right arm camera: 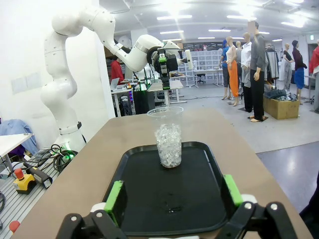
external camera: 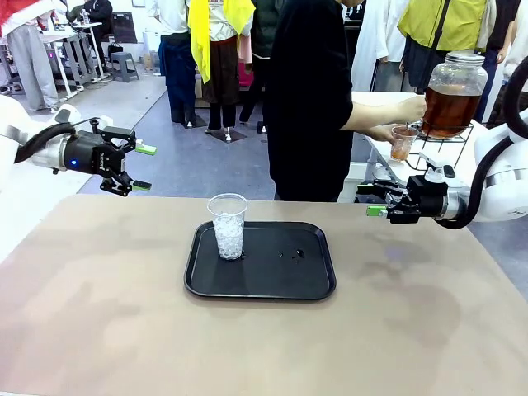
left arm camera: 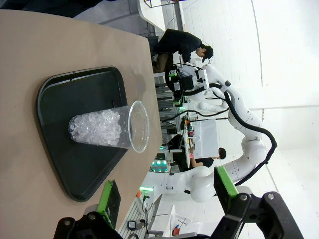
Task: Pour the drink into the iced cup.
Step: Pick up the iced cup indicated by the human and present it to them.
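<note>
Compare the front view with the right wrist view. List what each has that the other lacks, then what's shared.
Front, not right wrist: a person at the drink dispenser, holding a small cup under its tap. Right wrist, not front: a yellow emergency-stop box beside cables. Both: the iced cup on the black tray, and the open left end effector.

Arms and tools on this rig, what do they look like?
White rounded links on left arm and right arm. The left tool and right tool are black, two-fingered, green pads. Black cable loops along the right arm; blue light at the left wrist.
</note>
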`<state>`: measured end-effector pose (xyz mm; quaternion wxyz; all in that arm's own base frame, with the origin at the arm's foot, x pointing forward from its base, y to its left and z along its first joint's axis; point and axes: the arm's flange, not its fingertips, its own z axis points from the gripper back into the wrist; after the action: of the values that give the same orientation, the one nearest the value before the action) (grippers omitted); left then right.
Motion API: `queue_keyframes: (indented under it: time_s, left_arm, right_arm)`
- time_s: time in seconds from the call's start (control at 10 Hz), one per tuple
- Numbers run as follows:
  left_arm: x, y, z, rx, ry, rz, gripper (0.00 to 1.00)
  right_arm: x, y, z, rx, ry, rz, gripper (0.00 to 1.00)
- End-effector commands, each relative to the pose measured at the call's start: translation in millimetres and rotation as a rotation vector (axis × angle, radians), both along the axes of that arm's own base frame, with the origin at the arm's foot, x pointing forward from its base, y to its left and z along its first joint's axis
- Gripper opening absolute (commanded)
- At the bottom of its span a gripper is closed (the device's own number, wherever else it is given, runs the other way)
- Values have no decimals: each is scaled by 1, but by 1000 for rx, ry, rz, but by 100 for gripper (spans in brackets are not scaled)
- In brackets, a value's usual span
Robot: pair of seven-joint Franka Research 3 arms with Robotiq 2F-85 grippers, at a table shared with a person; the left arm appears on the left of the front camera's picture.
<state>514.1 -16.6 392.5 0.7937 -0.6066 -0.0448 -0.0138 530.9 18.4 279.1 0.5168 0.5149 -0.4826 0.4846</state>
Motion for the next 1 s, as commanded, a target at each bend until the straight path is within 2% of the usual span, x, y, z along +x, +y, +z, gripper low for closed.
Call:
queue_keyframes:
  time_s: [0.0, 0.9]
  left_arm:
    - [0, 0, 2, 0, -2, 0, 100]
    - [0, 0, 2, 0, -2, 0, 100]
  right_arm:
    - [0, -1, 3, 5, -5, 2, 100]
    - [0, -1, 3, 5, -5, 2, 100]
